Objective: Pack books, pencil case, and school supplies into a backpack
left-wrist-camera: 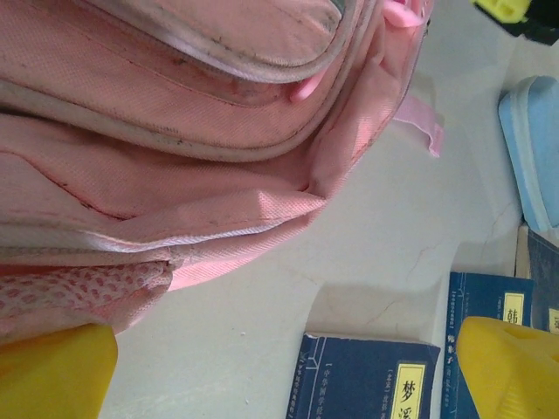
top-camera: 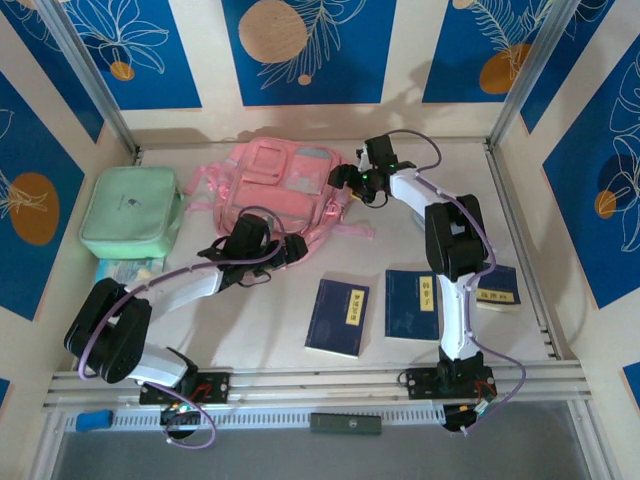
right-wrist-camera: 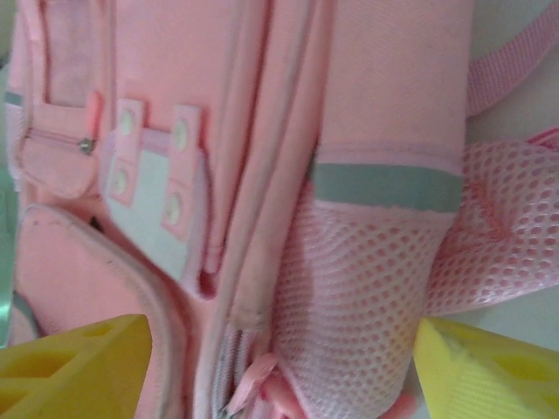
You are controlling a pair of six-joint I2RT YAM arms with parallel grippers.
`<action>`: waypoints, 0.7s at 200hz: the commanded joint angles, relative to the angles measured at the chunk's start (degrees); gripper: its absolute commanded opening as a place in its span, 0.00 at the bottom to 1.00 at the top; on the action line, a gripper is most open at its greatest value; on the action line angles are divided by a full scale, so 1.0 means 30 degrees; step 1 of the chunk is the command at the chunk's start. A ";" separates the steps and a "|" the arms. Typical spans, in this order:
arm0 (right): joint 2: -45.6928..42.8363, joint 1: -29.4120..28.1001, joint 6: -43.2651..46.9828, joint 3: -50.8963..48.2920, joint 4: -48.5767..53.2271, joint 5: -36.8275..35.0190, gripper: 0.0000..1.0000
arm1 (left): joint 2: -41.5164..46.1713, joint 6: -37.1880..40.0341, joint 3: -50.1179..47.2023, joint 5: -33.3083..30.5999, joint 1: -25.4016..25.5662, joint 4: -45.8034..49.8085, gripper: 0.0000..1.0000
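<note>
Three thin rectangular books [top-camera: 338,317] lie near the soft, mesh-pocketed backpack [top-camera: 275,180].

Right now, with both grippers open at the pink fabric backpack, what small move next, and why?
Probably close the right gripper on the pink zipper pull between its fingers: the backpack looks zipped, and the dark navy books lie unpacked on the table.
</note>
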State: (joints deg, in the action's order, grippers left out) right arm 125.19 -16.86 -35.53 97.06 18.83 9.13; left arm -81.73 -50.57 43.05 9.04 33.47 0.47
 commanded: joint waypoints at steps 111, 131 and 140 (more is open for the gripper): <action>0.0585 0.0020 -0.0056 0.0973 -0.0013 0.2722 0.09 | -0.0010 0.1286 0.0603 -0.1544 -0.1630 0.1672 0.99; -0.1017 0.0211 -0.0526 -0.0341 -0.0648 0.3246 0.00 | -0.0473 0.1706 0.0767 -0.1055 -0.2377 0.1348 0.99; -0.1897 0.0232 -0.0743 -0.1075 -0.0944 0.3381 0.00 | -0.0789 0.1986 0.0984 -0.0968 -0.2655 0.1267 0.99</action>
State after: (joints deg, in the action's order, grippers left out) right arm 128.27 -16.86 -36.12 97.67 18.41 14.35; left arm -82.00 -47.79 44.64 5.54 28.03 5.15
